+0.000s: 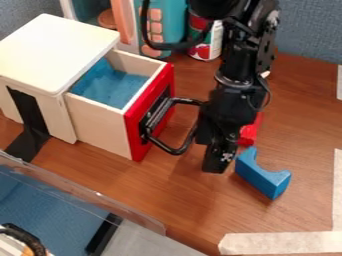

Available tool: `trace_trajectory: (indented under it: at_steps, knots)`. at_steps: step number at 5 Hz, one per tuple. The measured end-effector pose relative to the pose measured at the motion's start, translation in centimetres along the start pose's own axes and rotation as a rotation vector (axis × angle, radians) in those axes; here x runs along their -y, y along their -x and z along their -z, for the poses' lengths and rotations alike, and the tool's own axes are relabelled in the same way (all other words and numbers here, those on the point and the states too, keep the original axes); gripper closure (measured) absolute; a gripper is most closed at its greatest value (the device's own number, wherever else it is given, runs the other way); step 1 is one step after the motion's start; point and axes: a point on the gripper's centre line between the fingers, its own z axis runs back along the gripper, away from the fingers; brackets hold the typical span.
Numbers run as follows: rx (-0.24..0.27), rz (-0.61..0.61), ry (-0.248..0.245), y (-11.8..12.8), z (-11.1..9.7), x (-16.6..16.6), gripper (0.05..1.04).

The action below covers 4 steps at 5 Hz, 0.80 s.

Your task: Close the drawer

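The drawer [107,115] stands pulled out of its white box [50,52], showing a blue lining inside and a red front [138,135]. A black loop handle [179,150] sticks out from that front toward the right. Hanging low over the table, the black gripper [219,155] is just right of the handle, with its upper part at the handle's outer end. Whether the two touch cannot be told.
A blue arch-shaped block [264,176] lies right of the gripper, with a red object [250,131] behind it. A can [206,42] and a teal toy [167,25] stand at the back. A clear panel [87,192] edges the lower left.
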Motion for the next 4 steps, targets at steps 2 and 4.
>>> trace_trajectory:
  at_steps: [2,4]
  knots:
    - [-0.057,-0.066,0.064,0.41,0.09,0.32,0.083]
    - [-0.102,-0.131,0.09,0.69,0.35,0.29,0.083]
